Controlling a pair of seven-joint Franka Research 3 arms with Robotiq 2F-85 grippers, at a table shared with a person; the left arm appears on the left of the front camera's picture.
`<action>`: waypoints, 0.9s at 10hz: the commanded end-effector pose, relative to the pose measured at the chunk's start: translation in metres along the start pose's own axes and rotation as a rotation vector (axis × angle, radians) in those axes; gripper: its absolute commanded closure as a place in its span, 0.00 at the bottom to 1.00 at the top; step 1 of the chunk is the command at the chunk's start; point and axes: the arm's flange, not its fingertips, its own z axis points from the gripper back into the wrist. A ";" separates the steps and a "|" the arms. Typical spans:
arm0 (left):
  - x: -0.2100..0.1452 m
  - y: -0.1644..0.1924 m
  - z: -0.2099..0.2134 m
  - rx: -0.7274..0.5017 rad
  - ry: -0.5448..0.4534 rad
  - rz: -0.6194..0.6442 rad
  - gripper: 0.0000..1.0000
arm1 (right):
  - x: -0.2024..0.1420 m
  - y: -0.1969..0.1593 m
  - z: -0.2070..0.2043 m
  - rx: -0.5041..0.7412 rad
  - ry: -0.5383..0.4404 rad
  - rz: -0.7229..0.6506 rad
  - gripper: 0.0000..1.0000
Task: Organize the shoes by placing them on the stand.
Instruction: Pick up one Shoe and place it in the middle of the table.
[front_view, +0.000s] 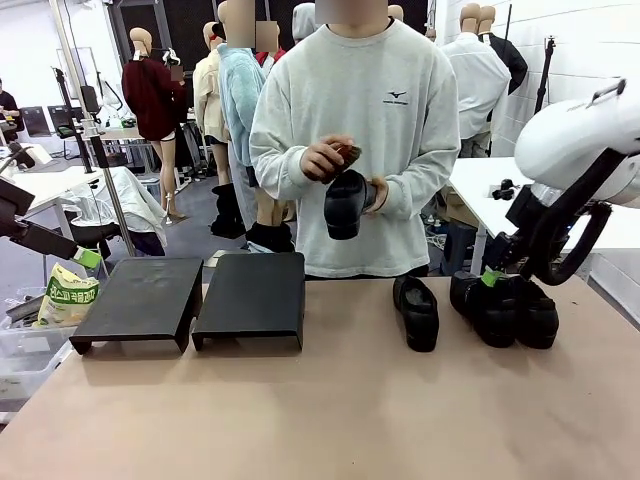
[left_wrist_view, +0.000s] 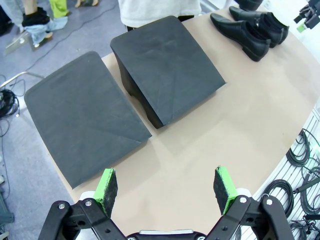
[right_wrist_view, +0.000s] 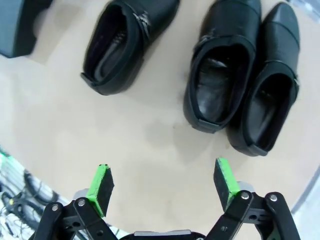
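The stand is two low matte-black sloped panels, one (front_view: 138, 298) at the left and one (front_view: 250, 295) beside it, both bare. Three black shoes lie on the table at the right: a single one (front_view: 416, 312) and a pair (front_view: 505, 310) side by side. The person at the far side holds another black shoe (front_view: 345, 205) in one hand and a small brown thing in the other at waist height. My right gripper (right_wrist_view: 162, 182) hangs open above the table just short of the pair (right_wrist_view: 240, 75), nothing between its fingers. My left gripper (left_wrist_view: 165, 186) is open over the table's edge, near the stand's panels (left_wrist_view: 167, 70).
The tan table (front_view: 330, 410) has bare room in the middle and front. A box and a bag (front_view: 68, 295) sit off the table's left edge. Cables (left_wrist_view: 300, 165) hang beside the table. A white table (front_view: 490, 180) stands behind at the right.
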 end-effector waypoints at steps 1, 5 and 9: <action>-0.001 0.002 0.000 -0.007 -0.002 -0.006 0.00 | 0.028 0.015 -0.015 -0.153 0.108 -0.022 0.00; -0.001 0.002 0.000 -0.007 -0.002 -0.006 0.00 | 0.058 0.014 -0.065 -0.209 0.182 -0.049 0.00; -0.001 0.002 0.000 -0.007 -0.002 -0.006 0.00 | 0.065 0.001 -0.094 -0.109 0.137 -0.093 0.00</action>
